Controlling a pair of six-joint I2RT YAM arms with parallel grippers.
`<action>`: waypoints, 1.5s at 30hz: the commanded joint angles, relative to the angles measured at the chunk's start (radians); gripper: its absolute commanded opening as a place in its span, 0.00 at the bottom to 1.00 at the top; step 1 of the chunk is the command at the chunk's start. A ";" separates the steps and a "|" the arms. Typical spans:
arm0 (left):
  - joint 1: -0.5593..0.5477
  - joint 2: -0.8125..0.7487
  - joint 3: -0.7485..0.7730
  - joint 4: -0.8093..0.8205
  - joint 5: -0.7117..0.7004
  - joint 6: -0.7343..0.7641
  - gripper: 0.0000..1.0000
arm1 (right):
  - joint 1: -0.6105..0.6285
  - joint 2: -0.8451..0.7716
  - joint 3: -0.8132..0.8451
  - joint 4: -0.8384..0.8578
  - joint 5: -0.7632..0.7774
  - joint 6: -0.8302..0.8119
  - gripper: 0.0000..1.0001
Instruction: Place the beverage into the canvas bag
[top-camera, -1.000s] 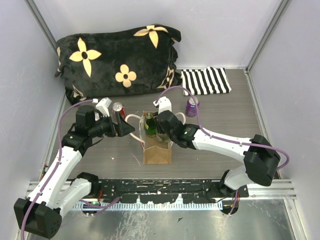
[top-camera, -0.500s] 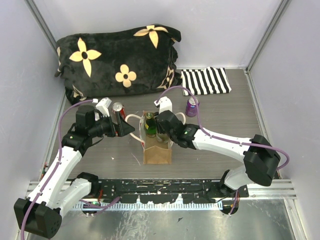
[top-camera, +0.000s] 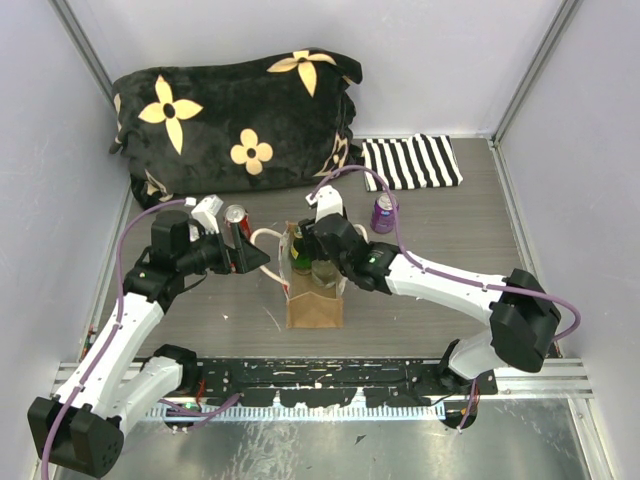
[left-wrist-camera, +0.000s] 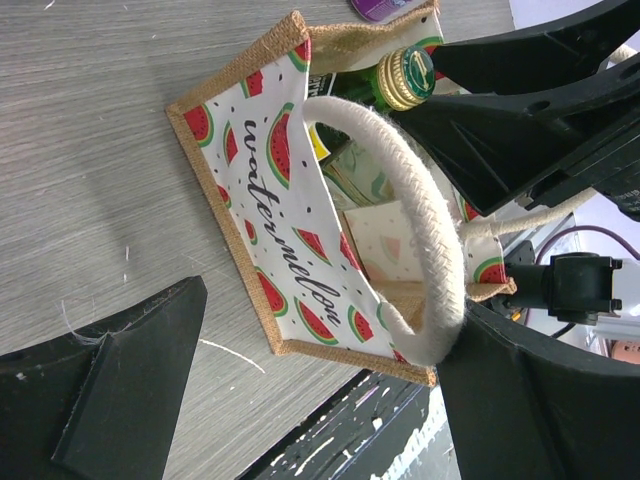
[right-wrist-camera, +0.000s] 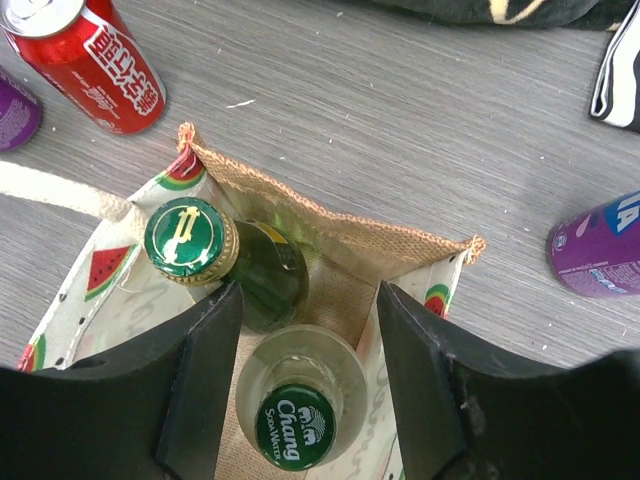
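TOP EXTERNAL VIEW
Change from earlier frame: right gripper has shifted slightly toward the far edge. Bag, cans and left arm are unmoved.
Task item location: small tan canvas bag stands upright at mid-counter, toward the near edge.
Surroundings: red drink can just left of the bag. Purple drink can just right of it. Black-and-white striped cloth lies at the far edge, toward the right corner. Black plush cushion with tan flowers fills the far-left corner.
Arm pose: both arms reach inward. Left gripper is at the bag's left side, and the right gripper hangs over its mouth.

LEFT WRIST VIEW
Obstruction: cream rope handle arcs across the bag mouth and rests against one finger.
Tool state: jaws spread wide, clamping nothing.

RIGHT WRIST VIEW
Task item location: clear glass bottle with a green cap stands inside the bag, beside a dark green glass bottle.
Tool state: fingers are parted, one on each side of the clear bottle. Contact cannot be determined.
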 joint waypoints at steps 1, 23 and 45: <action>0.002 -0.029 0.048 0.001 0.002 0.005 0.98 | -0.003 -0.011 0.064 0.045 0.005 -0.012 0.62; 0.054 -0.008 0.274 -0.098 -0.326 0.224 0.98 | -0.100 -0.033 0.189 0.033 0.010 0.011 0.76; 0.076 0.611 0.396 0.086 -0.433 0.481 0.98 | -0.178 -0.103 0.157 -0.076 0.003 0.046 0.81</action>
